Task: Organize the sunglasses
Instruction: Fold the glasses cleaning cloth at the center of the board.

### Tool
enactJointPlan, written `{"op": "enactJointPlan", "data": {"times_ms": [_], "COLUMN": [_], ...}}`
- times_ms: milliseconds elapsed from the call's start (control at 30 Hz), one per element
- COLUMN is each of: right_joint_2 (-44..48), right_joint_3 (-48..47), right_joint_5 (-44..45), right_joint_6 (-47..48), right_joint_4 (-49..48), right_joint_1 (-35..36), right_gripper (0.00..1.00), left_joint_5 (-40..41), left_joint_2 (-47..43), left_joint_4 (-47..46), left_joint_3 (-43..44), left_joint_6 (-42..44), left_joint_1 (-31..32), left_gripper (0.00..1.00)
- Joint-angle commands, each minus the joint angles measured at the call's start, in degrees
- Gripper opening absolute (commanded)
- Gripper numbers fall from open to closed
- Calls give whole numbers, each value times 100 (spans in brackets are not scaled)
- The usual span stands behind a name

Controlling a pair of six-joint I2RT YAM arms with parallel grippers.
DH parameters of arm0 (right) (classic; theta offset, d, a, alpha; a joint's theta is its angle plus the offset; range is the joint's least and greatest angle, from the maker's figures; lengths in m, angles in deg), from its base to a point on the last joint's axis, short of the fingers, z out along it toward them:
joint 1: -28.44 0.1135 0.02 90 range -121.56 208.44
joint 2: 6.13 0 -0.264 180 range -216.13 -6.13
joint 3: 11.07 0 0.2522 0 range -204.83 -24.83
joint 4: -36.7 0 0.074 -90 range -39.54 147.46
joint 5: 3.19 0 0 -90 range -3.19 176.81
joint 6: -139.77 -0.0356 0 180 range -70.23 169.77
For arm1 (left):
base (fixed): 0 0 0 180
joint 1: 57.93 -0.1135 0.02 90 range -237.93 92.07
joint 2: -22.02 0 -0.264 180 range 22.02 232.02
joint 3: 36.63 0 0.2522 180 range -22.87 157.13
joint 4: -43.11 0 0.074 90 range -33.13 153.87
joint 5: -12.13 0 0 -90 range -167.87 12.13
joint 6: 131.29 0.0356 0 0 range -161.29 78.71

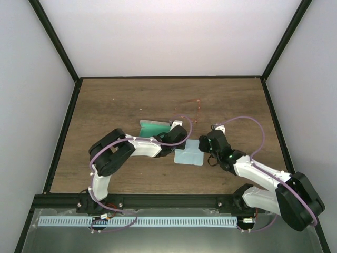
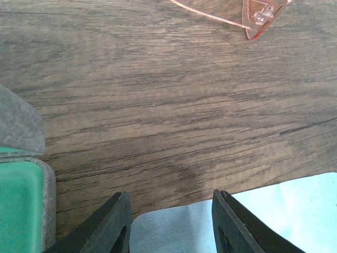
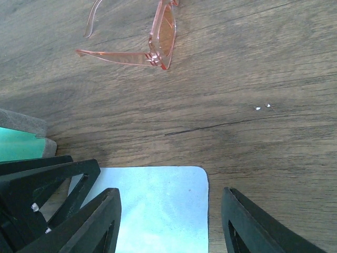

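Note:
The sunglasses, a thin red-pink pair, lie unfolded on the wooden table beyond both grippers; they also show in the right wrist view and at the top edge of the left wrist view. My left gripper hangs open over the far left corner of the pale blue cloth. My right gripper is open above the cloth's far right corner. Neither gripper holds anything. The left fingers show at the left of the right wrist view.
The grey case with green lining lies open just left of the left gripper. The blue cloth lies flat between the two grippers. Dark frame posts edge the table on both sides.

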Motion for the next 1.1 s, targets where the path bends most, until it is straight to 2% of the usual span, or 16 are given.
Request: {"op": "enactJointPlan", "data": {"times_ms": [0, 400, 467, 533, 600, 1067], "right_joint_2": [-41, -103, -118, -125, -114, -105], "right_joint_3": [-24, -29, -29, -26, -22, -56], "right_joint_5": [46, 53, 48, 46, 46, 40], "right_joint_6": [99, 100, 100, 107, 105, 112], "right_joint_4": [-138, -156, -165, -166, -165, -140], "right_joint_1": [-45, -54, -54, -54, -53, -61], "right_gripper": [54, 54, 54, 54, 55, 55], "left_joint_5": [-175, -207, -143, -62, 9, -181], "left_joint_2": [135, 88, 47, -7, -49, -25], "left_joint_4": [162, 188, 217, 229, 271, 252], "left_joint_3": [-7, -90, -103, -142, -171, -358], "left_joint_6": [-48, -60, -60, -60, -53, 3], "left_joint_1": [-64, -98, -100, -100, -108, -107], "left_gripper": [41, 22, 26, 39, 44, 46]}}
